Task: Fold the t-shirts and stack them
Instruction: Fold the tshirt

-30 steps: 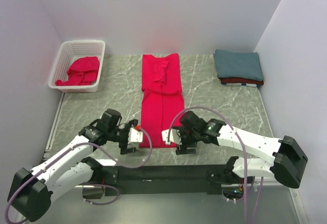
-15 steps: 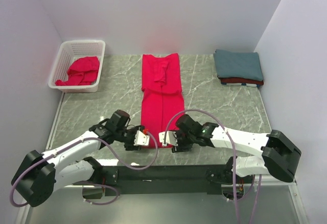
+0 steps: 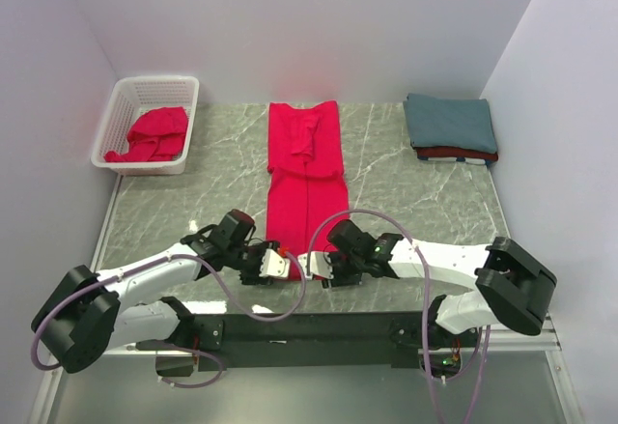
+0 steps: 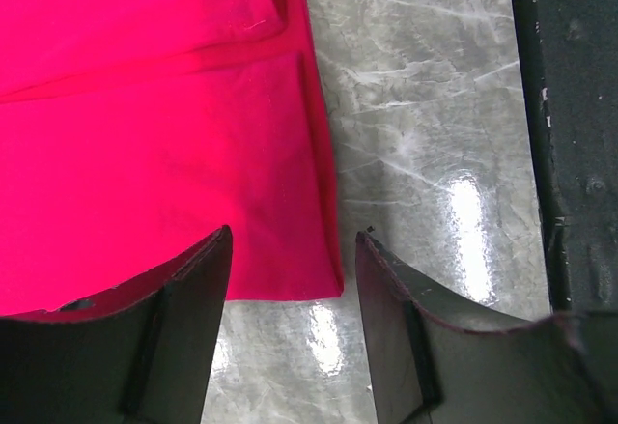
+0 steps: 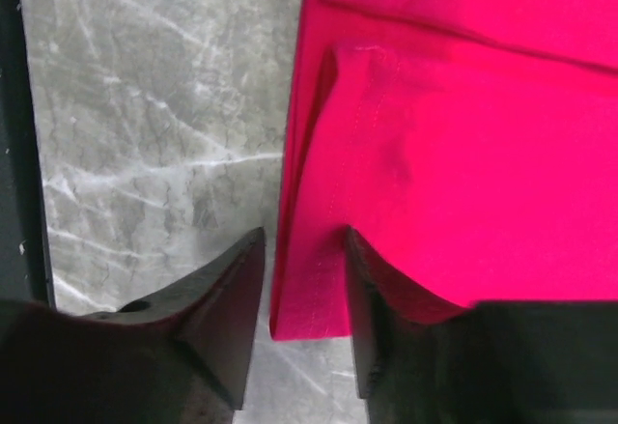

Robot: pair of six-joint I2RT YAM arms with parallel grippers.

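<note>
Mid-table: bright red short-sleeved cloth t-shirt [image 3: 307, 168], folded lengthwise into a narrow strip, flat on the grey marbled table [image 3: 415, 202], hem end nearest the arm bases.

At the near left hem corner: left gripper [image 3: 274, 266], jaws parted and straddling the corner, one finger over cloth, the other over bare stone; no pinch visible.

At the near right hem corner: right gripper [image 3: 316, 266], jaws parted more narrowly, layered hem edge in the gap, not seen pressed.

Handling, as judged: light, limp, several layers thick; likely to sag and unfold if lifted by the top layer alone, and to slide on the glossy stone.

Best hold: both hem corners, all layers together, jaws low against the table.

Far right: folded teal-blue t-shirt [image 3: 451, 123] atop a dark red one.

Far left: crumpled red t-shirt [image 3: 150, 136] in white plastic lattice basket [image 3: 145, 88].
</note>
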